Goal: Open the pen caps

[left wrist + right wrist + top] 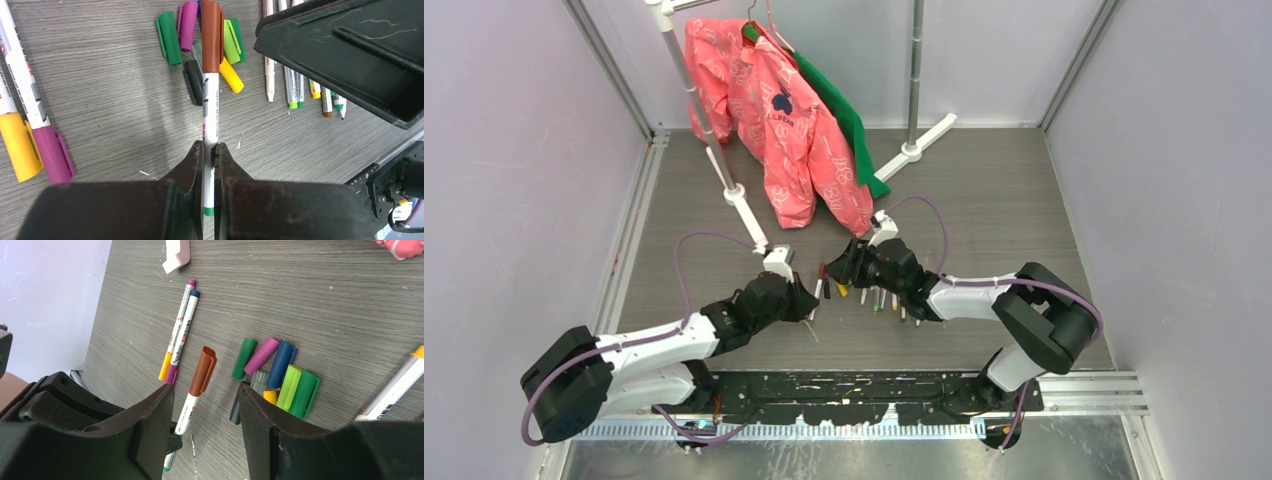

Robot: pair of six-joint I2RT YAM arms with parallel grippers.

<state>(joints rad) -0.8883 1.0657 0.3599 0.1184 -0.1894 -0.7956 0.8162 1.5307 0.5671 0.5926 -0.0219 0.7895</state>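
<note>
Left gripper (210,150) clamps the white barrel of a pen (211,107), apparently steadying it for uncapping. The pen runs straight out from the jaws, its brown cap (212,35) pointing into the loose caps (172,37), not touching them. Right gripper (206,390) hovers just short of those caps, partly open and empty.
</note>
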